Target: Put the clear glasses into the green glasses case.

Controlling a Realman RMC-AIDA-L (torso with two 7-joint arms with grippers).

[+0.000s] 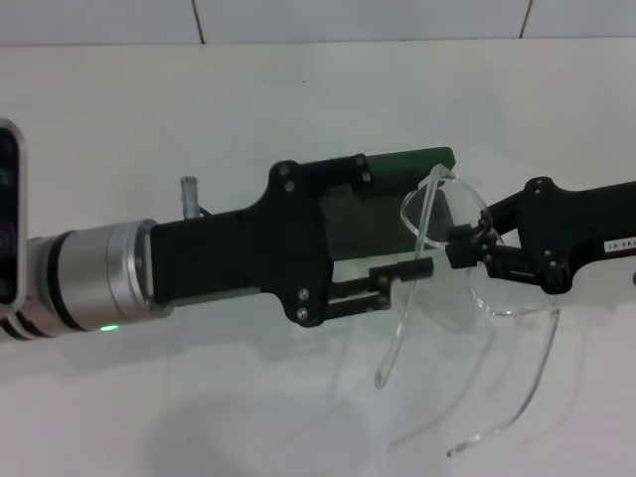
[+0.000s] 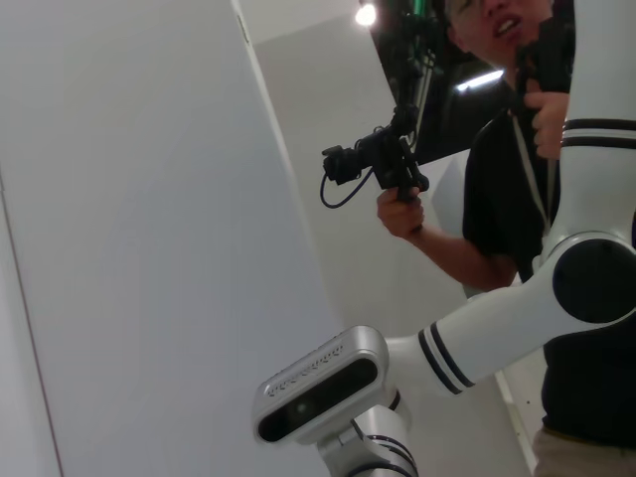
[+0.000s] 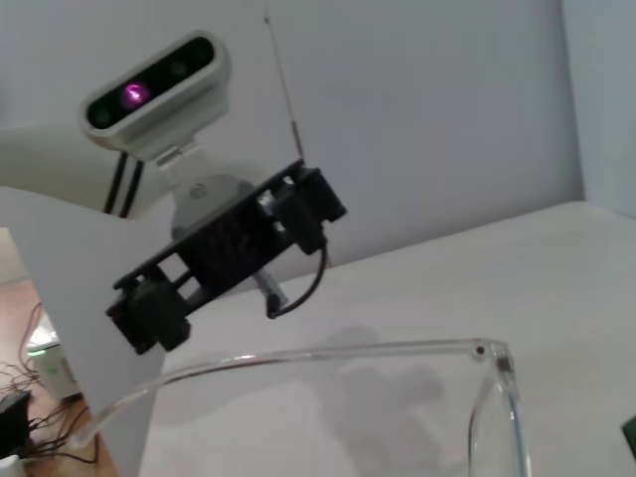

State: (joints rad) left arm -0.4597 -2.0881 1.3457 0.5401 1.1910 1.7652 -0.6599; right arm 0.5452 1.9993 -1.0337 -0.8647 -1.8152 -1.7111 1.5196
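Observation:
The clear glasses [image 1: 442,214] hang in the air at centre right, arms unfolded and pointing toward the near table edge. My right gripper [image 1: 465,245] comes in from the right and is shut on their front. One clear arm and its hinge [image 3: 328,353] cross the right wrist view. The green glasses case [image 1: 412,159] lies on the table behind the glasses, partly hidden under my left gripper [image 1: 383,224]; only a green sliver [image 3: 630,434] shows in the right wrist view. The left gripper hovers over the case, fingers spread, nothing between them [image 3: 229,258].
The white table [image 1: 199,397] spreads to the front and left, and a white wall [image 1: 348,20] closes it off at the back. A person [image 2: 507,199] holding a camera rig stands off to the side beside my white arm [image 2: 497,338].

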